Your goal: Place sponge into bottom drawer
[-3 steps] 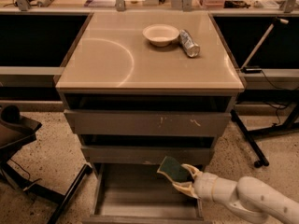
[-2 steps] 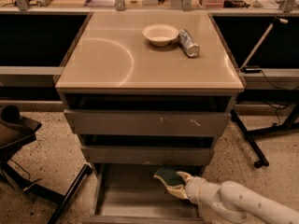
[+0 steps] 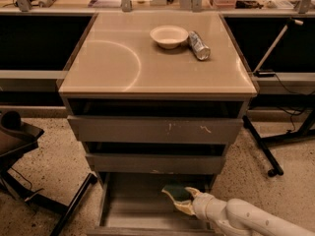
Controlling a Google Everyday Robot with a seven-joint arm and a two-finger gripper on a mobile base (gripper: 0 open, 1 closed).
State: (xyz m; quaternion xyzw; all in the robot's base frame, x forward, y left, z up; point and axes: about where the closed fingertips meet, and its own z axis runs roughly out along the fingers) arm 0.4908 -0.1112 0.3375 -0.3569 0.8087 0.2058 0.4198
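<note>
In the single camera view we look down on a cabinet with a smooth tan top and three grey drawers in its front. On the cabinet's top, toward its back right, a pale bowl stands upright, and just to the right of it a can lies on its side. The two are very near each other, though we cannot tell whether they touch. Below the top, the top drawer and the middle drawer each sit slightly out from the cabinet's face, with a dark gap above each front. At the foot of the cabinet the bottom drawer is pulled well out - a shallow tray with thin side walls and a plain floor. The white arm comes in from the cabinet's lower right, and its gripper is over the right side of that tray, just below the middle drawer's front. Its pale fingers are clamped on the sponge, dark green face up, which sits inside the tray's outline - whether it touches the tray floor we cannot tell. Around the cabinet's base lies a speckled floor.
</note>
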